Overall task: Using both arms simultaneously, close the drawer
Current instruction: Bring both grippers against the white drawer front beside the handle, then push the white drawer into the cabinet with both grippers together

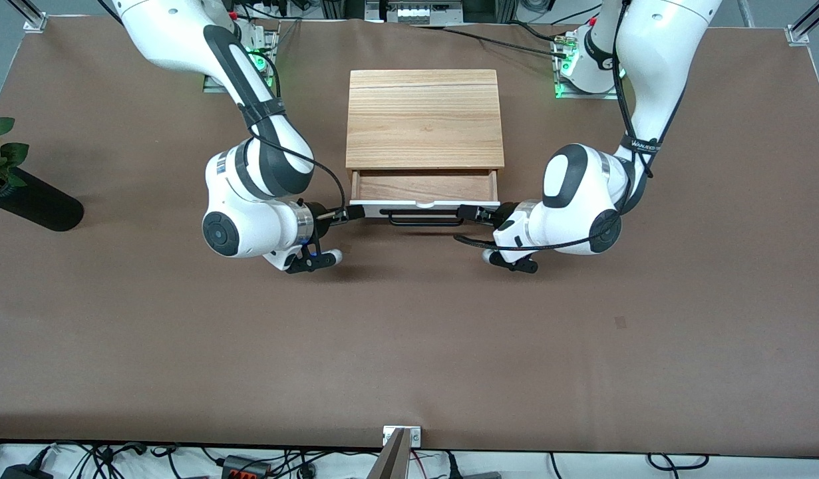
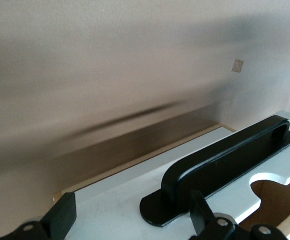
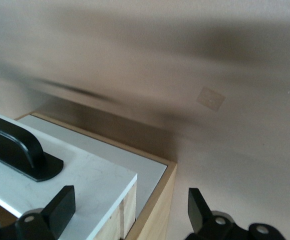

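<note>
Centrally on the brown table mat (image 1: 409, 346) stands a light wooden box (image 1: 424, 118), and its drawer (image 1: 424, 187) is pulled partly out toward the front camera, showing light tan wood inside. Its white front panel (image 1: 396, 202) carries a black bar handle (image 1: 422, 217) and has a half-round notch in its top edge.

Both arms reach in low from either end of the panel. The left gripper (image 1: 468, 212) sits at the end of the panel toward the left arm's side; its wrist view shows the fingers (image 2: 61, 216) spread apart, one beside the handle's foot (image 2: 157, 212). The right gripper (image 1: 353, 213) sits at the panel's other end, fingers (image 3: 60, 207) likewise spread, straddling the drawer's corner. Whether either fingertip actually touches the panel is hard to say.

A dark vase (image 1: 33, 201) with a red flower lies at the right arm's end of the table.
</note>
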Controlling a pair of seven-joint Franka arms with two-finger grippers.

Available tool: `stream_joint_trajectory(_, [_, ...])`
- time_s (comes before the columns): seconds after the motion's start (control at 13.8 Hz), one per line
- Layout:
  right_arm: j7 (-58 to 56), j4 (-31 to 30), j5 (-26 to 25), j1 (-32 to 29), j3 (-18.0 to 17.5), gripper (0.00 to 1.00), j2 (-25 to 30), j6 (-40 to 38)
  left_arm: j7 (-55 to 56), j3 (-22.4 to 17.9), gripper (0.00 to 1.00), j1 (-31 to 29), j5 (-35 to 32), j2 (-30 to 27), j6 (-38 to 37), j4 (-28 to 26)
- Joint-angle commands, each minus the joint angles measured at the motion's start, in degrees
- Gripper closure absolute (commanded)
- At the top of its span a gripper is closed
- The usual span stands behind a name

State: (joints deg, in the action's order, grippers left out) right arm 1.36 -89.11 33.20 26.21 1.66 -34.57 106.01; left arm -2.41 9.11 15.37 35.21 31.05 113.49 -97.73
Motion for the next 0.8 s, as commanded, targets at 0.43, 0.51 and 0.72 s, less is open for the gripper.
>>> stream_joint_trajectory(0.43, [-1.5, 0.0, 4.1, 0.3, -0.3, 0.00, -2.0, -4.4, -0.5, 0.4, 0.00, -0.7, 1.6, -1.8, -8.3, -1.9])
stream_joint_trajectory(0.51, [-1.4, 0.0, 4.2, 0.2, -0.3, 0.00, -2.1, -5.4, -0.5, 0.4, 0.00, -0.7, 1.6, -1.8, -8.7, -1.9])
stream_joint_trajectory(0.72, [-1.5, 0.1, 4.2, 0.0, -0.3, 0.00, -2.5, -10.2, -0.5, 0.4, 0.00, -0.6, 1.6, -1.9, -9.5, -2.7])
